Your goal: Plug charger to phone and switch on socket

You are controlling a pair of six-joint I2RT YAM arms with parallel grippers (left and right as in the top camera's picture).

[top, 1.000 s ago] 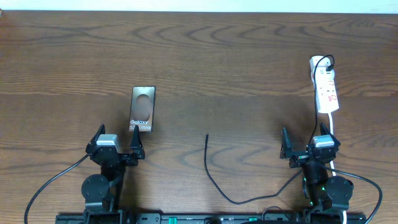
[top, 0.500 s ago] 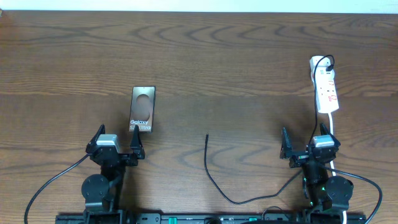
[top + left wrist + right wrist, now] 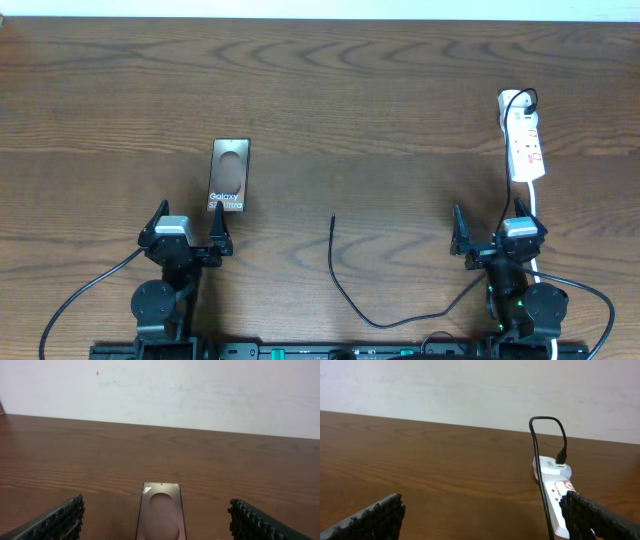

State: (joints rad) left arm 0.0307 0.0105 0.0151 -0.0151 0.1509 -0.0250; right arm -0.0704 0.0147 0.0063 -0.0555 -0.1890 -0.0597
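Jaws on my left gripper (image 3: pixel 192 218) stand wide apart with nothing between them; its ribbed black fingers (image 3: pixel 59 521) sit at either lower corner of the wrist view. The phone (image 3: pixel 229 176) lies flat on the table (image 3: pixel 350 90) just ahead of that gripper, at about 1 o'clock from it in the overhead view, clear of both fingers. Its lettered end is the end nearest the gripper, and an oval glare sits on its glossy face. From the left wrist I see it almost dead ahead, framed between the two fingers.

My right gripper (image 3: pixel 490 222) is also spread wide and empty. The socket (image 3: pixel 524 140) lies at about 1 o'clock from it, well ahead, long axis running 12 to 6. A black plug (image 3: pixel 562 455) sits in its far end, and its white cord (image 3: pixel 534 200) runs back from the near end past the gripper's right side.

The charger (image 3: pixel 345 290) lies loose between the two grippers. Its free tip is at 3 o'clock from the left gripper and 9 o'clock from the right, touching neither. From there the cable curves back toward 6 o'clock, then toward the right arm's base.

Both arms are folded low at the table's 6 o'clock edge, grippers aimed toward 12.
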